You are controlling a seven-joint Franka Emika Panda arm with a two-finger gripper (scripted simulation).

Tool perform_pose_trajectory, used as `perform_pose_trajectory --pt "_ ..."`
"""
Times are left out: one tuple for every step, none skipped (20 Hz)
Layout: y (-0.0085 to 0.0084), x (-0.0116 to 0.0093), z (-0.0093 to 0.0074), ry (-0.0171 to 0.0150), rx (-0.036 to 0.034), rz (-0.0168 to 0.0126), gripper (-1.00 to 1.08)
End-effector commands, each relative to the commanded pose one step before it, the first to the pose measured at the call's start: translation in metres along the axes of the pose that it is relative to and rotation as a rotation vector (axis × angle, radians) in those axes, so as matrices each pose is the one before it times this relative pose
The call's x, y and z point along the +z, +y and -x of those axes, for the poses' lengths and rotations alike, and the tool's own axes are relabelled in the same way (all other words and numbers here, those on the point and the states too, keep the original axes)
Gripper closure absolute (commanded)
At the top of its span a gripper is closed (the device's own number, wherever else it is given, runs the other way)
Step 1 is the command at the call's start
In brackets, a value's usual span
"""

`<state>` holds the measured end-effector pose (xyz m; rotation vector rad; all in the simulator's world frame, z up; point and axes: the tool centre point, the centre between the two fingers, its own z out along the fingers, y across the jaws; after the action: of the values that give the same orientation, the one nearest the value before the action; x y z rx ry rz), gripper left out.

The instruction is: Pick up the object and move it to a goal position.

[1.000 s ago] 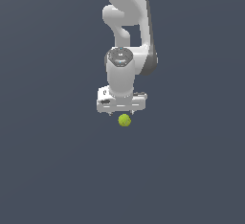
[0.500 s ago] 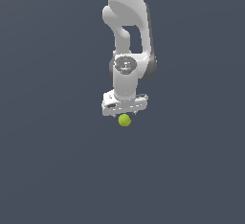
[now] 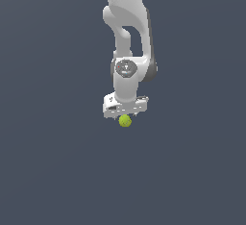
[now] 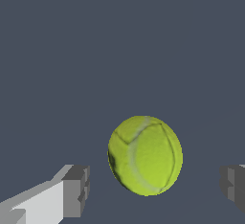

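The object is a small yellow-green ball [image 3: 125, 120] with thin seam lines, lying on the dark grey floor. In the wrist view the ball [image 4: 145, 155] sits between the two fingers, with a visible gap on each side. My white gripper [image 3: 126, 117] hangs straight down over the ball, and the hand is just above it. The gripper [image 4: 155, 189] is open. One grey fingertip [image 4: 76, 189] and the other fingertip [image 4: 233, 185] stand apart from the ball and do not touch it.
The white arm [image 3: 127, 36] rises from the gripper to the top of the exterior view. A flat dark grey floor [image 3: 57, 171] lies all around.
The gripper has come down a little closer over the ball. The ball has not moved.
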<state>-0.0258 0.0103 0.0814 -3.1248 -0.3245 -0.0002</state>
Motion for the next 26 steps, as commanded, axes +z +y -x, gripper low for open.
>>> perform_pose_trajectory --pt "-0.00024 0.01099 0.00086 -0.00088 -0.00100 -0.00019 -0.92" --pt "-0.00017 0.00556 0.00023 0.00017 -0.00067 0.00001 -0.92" --pt "-0.00018 0.00522 0.00019 0.00017 -0.00067 0.00002 -0.92" --pt "0.00019 0.00465 0.00017 0.00000 0.00000 0.00000 -0.92" --pt "-0.00021 0.00388 0.00002 0.00018 -0.00067 0.00003 -0.92" --pt "0.00017 0.00331 -0.00002 0.00000 0.00000 0.00000 -0.92" --pt "-0.00023 0.00251 -0.00019 0.00018 -0.00066 0.00007 -0.92" --pt "0.00013 0.00193 -0.00020 0.00000 0.00000 0.00000 -0.92" --pt "0.00011 0.00129 -0.00024 0.00000 0.00000 0.00000 -0.92" --pt "0.00007 0.00072 -0.00020 0.00000 0.00000 0.00000 -0.92" --pt "0.00003 0.00022 -0.00008 0.00000 0.00000 0.00000 -0.92" --pt "0.00000 0.00000 0.00000 0.00000 0.00000 0.00000 1.08" --pt "0.00000 0.00000 0.00000 0.00000 0.00000 0.00000 1.08" --pt "0.00000 0.00000 0.00000 0.00000 0.00000 0.00000 1.08" --pt "0.00000 0.00000 0.00000 0.00000 0.00000 0.00000 1.08" --pt "0.00000 0.00000 0.00000 0.00000 0.00000 0.00000 1.08" --pt "0.00000 0.00000 0.00000 0.00000 0.00000 0.00000 1.08" --pt "0.00000 0.00000 0.00000 0.00000 0.00000 0.00000 1.08" --pt "0.00000 0.00000 0.00000 0.00000 0.00000 0.00000 1.08" --pt "0.00000 0.00000 0.00000 0.00000 0.00000 0.00000 1.08" --pt "0.00000 0.00000 0.00000 0.00000 0.00000 0.00000 1.08" --pt "0.00029 -0.00080 0.00003 0.00039 0.00042 0.00038 1.08" --pt "-0.00003 -0.00030 -0.00002 0.00000 0.00000 0.00000 1.08" --pt "-0.00009 -0.00090 -0.00007 0.00000 0.00000 0.00000 1.08" --pt "-0.00014 -0.00150 -0.00012 0.00000 0.00000 0.00000 1.08" --pt "-0.00020 -0.00210 -0.00017 0.00000 0.00000 0.00000 1.08"
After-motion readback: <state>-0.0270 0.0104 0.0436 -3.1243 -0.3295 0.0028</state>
